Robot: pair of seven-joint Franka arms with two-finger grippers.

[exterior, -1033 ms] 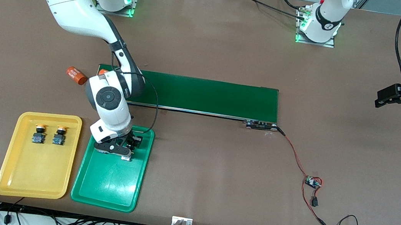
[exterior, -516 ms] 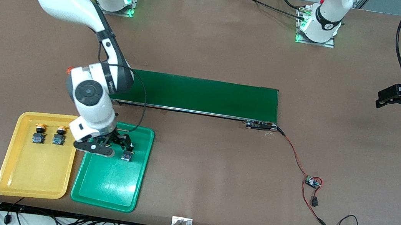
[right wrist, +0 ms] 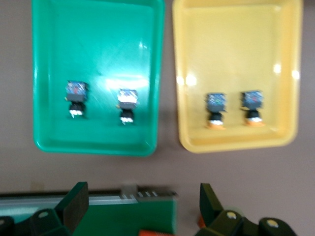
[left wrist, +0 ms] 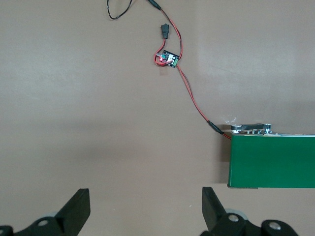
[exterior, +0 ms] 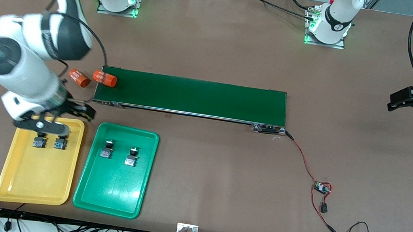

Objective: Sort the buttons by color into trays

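The green tray [exterior: 113, 187] holds two buttons [exterior: 107, 151] [exterior: 131, 157] standing side by side. Beside it, the yellow tray [exterior: 38, 177] holds two yellow-capped buttons [exterior: 39, 141] [exterior: 60, 142]. My right gripper [exterior: 64, 117] hangs open and empty over the yellow tray's edge nearest the conveyor. Its wrist view looks down on the green tray [right wrist: 98, 44], the yellow tray [right wrist: 236, 49] and the buttons [right wrist: 77, 97] [right wrist: 215, 109], with its own gripper [right wrist: 142, 204] spread wide. My left gripper [exterior: 398, 99] waits open over bare table at the left arm's end; in its own view it [left wrist: 143, 209] holds nothing.
A long dark-green conveyor belt [exterior: 193, 96] lies across the middle of the table. Two orange cylinders [exterior: 78, 78] [exterior: 104, 78] lie at its end toward the right arm. A small circuit board with red wires [exterior: 322, 187] trails from the belt's other end.
My right gripper opened, left a button standing in the green tray, then rose and swung toward the right arm's end, over the yellow tray's edge. The left arm stayed still.
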